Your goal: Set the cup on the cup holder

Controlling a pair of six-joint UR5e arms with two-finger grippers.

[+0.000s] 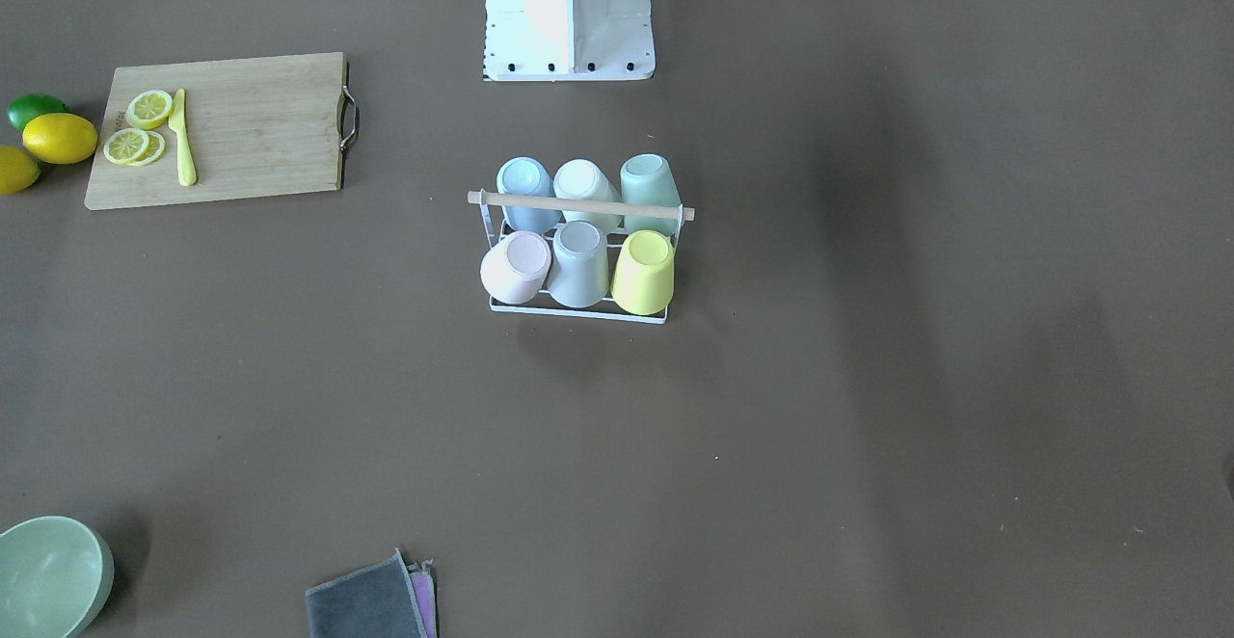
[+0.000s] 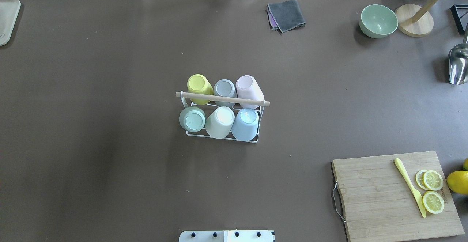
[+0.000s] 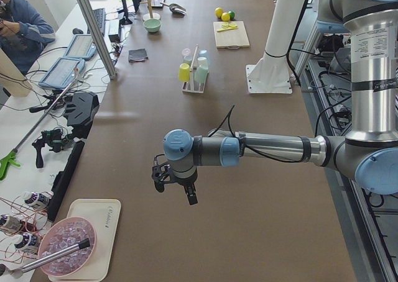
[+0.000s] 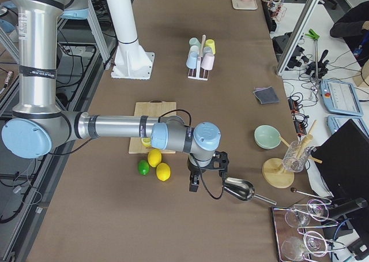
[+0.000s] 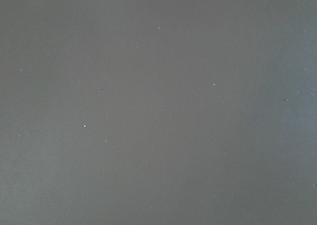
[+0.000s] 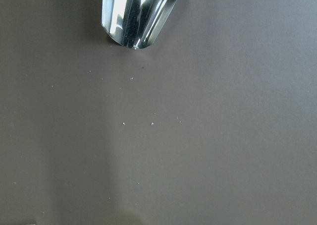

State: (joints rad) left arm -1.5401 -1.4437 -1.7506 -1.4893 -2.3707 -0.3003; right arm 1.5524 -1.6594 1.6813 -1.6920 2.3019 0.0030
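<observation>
1. Cup holder (image 2: 223,98) sits mid-surface, with the wooden rod running 9–3 in the overhead view.
2. All six prongs are loaded with upside-down cups. 12 o'clock row: yellow cup (image 2: 199,84), grey cup (image 2: 224,88), pink cup (image 2: 248,86). 6 o'clock row: green cup (image 2: 192,119), cream cup (image 2: 220,121), blue cup (image 2: 245,123). There's no loose cup anywhere on the surface.
3. Left fingers (image 3: 189,195) hover over bare surface at the far 9 o'clock end, nothing in them. They're spread wide open.
4. Right fingers (image 4: 194,184) are at the 3 o'clock end, just beside the metal scoop (image 6: 138,17) and not holding it. They're spread wide open too.
5. My read is that placement is done and the arms are parked.
6. The yellow and pink cups lean outward toward 12. If either needs reseating, come straight down from the 12 o'clock side, stay clear of the rod, grip the cup wall lightly and don't nudge its neighbours.
</observation>
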